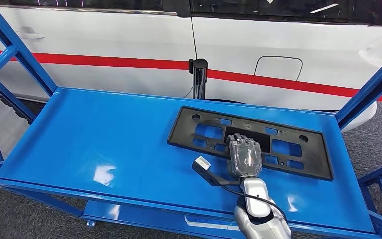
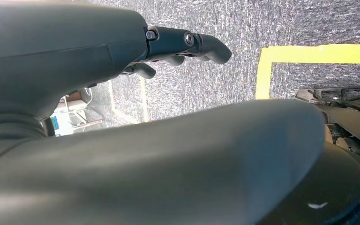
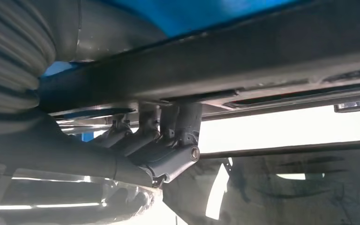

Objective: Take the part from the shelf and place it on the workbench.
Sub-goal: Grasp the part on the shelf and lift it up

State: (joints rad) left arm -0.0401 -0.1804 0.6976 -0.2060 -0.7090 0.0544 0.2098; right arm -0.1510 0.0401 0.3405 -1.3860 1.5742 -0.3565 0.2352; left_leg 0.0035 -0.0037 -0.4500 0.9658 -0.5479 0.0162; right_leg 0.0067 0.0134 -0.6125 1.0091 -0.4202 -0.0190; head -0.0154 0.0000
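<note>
A flat black plastic part (image 1: 184, 134) with several cut-outs lies on the blue shelf (image 1: 104, 134), toward its right side. My right hand (image 1: 244, 155) lies back-up over the middle of the part's near edge, its fingers reaching onto the centre section. In the right wrist view the dark fingers (image 3: 168, 140) press on one face of the part (image 3: 262, 61), and the thick thumb sits at its edge on the shelf side, so the hand grips it. My left hand (image 2: 183, 44) hangs over the carpeted floor with loosely curved fingers and holds nothing.
Blue frame posts rise at both ends of the shelf. A white car stands close behind a red barrier belt, and a chrome post (image 1: 199, 77) rises at the shelf's far edge. Yellow floor tape (image 2: 309, 54) runs below the left hand.
</note>
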